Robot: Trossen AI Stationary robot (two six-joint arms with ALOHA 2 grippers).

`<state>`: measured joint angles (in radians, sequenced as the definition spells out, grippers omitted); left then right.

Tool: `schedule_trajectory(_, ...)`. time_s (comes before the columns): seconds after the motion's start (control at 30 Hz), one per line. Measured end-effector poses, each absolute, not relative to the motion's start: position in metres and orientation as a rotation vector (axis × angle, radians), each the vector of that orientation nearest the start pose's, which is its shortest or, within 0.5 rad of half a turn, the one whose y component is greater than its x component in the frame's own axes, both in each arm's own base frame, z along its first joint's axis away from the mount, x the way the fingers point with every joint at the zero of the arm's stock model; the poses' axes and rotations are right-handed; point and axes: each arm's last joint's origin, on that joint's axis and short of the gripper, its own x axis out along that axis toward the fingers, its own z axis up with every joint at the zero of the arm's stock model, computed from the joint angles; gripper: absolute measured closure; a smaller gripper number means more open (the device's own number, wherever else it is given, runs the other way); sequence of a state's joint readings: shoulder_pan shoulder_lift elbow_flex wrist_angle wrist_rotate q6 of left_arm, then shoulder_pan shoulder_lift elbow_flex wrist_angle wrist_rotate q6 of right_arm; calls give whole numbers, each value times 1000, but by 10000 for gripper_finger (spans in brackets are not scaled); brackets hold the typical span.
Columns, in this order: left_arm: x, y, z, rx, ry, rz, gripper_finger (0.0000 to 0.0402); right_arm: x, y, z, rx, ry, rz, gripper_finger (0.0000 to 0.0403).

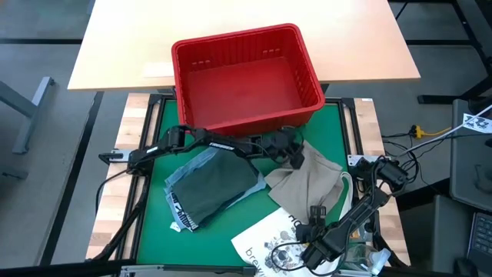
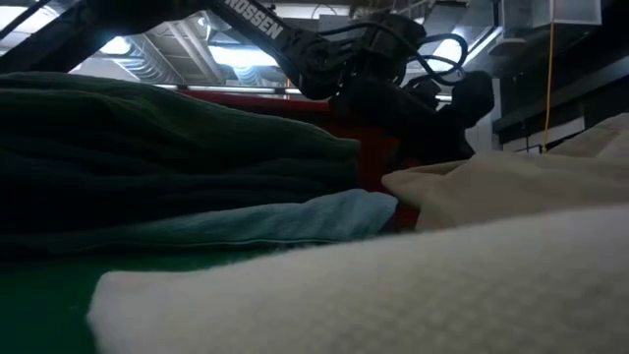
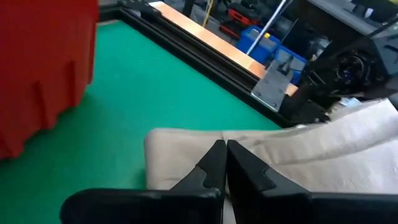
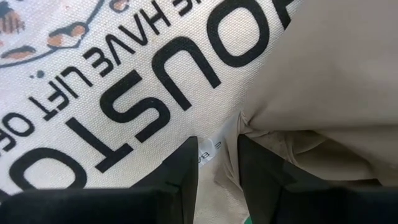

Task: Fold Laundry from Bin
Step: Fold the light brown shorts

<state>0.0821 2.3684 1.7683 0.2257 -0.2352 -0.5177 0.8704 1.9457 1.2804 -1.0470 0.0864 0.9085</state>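
The red bin [image 1: 246, 77] stands at the mat's far side, its inside bare. A dark green garment [image 1: 219, 185] lies on light blue denim [image 1: 178, 201] at mid left. A khaki-tan garment [image 1: 307, 181] is spread at mid right, its near part on the white "HOUSTON" tote [image 1: 265, 238]. My left gripper [image 3: 222, 149] reaches across in front of the bin and is shut at the khaki garment's far edge. At that garment's near edge my right gripper [image 4: 217, 162] points down, with cloth between its fingers. My left gripper has its fingertips together on the khaki garment's far edge [image 3: 214, 134], coming slanting down from the table's left. The fingers hide the pinch, so the layers cannot be told. The cloth lies flat on the mat there. My right gripper, from above, has a fold of pale cloth at the khaki garment's near edge [image 4: 219, 177] between its two fingers, beside a small white label [image 4: 205, 152]. Cloth lies under it against the tote.
The green mat [image 3: 161, 81] shows bare between the bin and the khaki garment. A black frame rail [image 3: 205, 53] and a wooden strip run along the mat's right edge. Cables and clutter sit past the table's right side [image 1: 415, 135].
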Motion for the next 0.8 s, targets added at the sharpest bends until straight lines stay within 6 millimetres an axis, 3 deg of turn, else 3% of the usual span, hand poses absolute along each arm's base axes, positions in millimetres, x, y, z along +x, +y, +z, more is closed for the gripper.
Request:
schedule_trajectory(0.2,533,51,165,-490,298,326,392,215,251,157,-80,1576,-172,297)
schedule_trajectory(0.33,533,47,175,-489,283,219,374,213,248,169,-28,1553,-191,297)
schedule_trajectory(0.67,525,20,220,-260,254,100,391,208,241,223,56,1436,-168,297)
schedule_trajectory(0.8,517,3,227,-222,346,61,399,201,232,243,46,1434,-217,297)
